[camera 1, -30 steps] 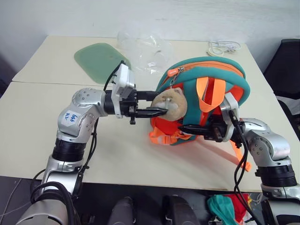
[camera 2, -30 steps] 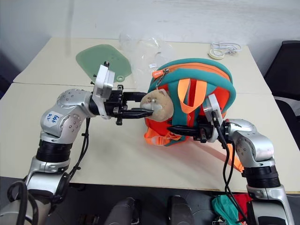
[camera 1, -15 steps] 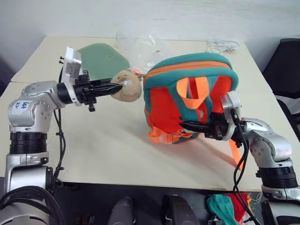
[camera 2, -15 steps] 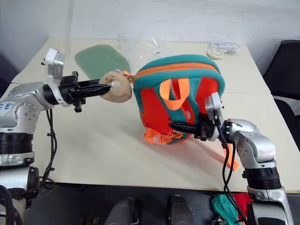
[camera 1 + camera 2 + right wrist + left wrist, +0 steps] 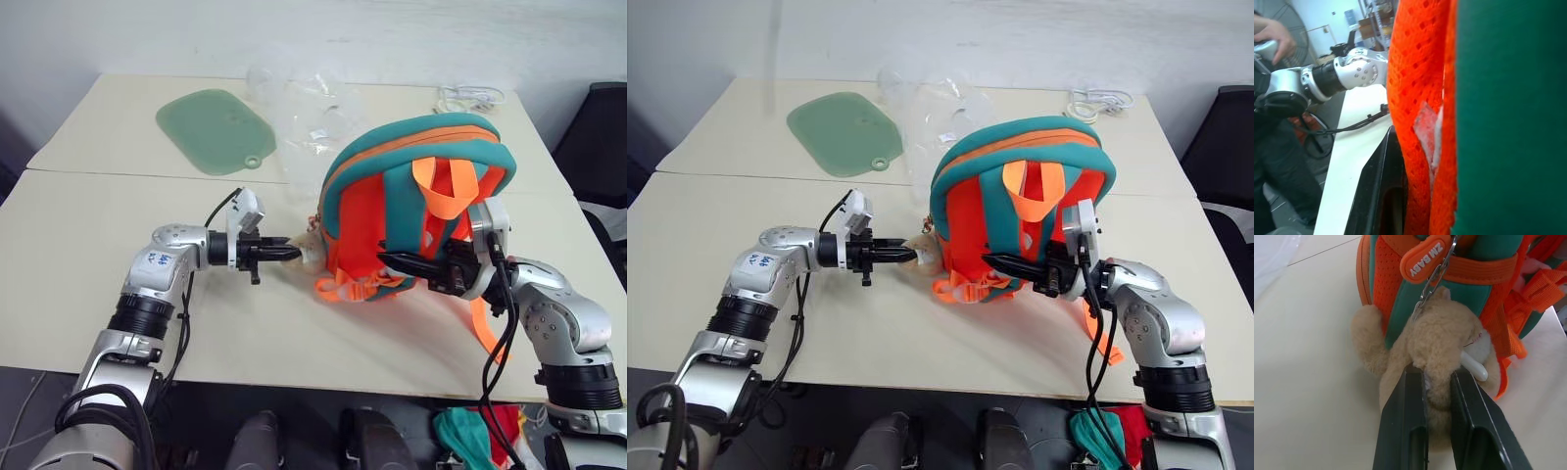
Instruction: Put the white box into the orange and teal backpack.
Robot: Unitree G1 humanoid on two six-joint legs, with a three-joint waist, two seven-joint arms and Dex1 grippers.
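The orange and teal backpack [image 5: 411,186] stands upright in the middle of the table, its orange back panel and straps facing me. Its tan plush bear head [image 5: 1440,338] hangs low at the pack's left side, just above the tabletop. My left gripper [image 5: 291,253] is shut on that bear head, its fingers [image 5: 1405,421] pinching the plush from both sides. On the pack's right side, my right gripper [image 5: 387,259] is shut on the orange mesh, which lies against one finger [image 5: 1378,196]. The white box is out of view.
A flat green mat [image 5: 216,130] and a clear plastic bag [image 5: 304,108] lie at the back of the table. A white cable coil [image 5: 470,98] sits at the back right. A black chair [image 5: 602,127] stands off the right edge. A person's hand [image 5: 1273,34] shows beyond the table.
My left gripper closed on the bear head, pulled it out to the left, then came down and back beside the pack's base. The backpack turned and tilted with it. The right gripper kept still.
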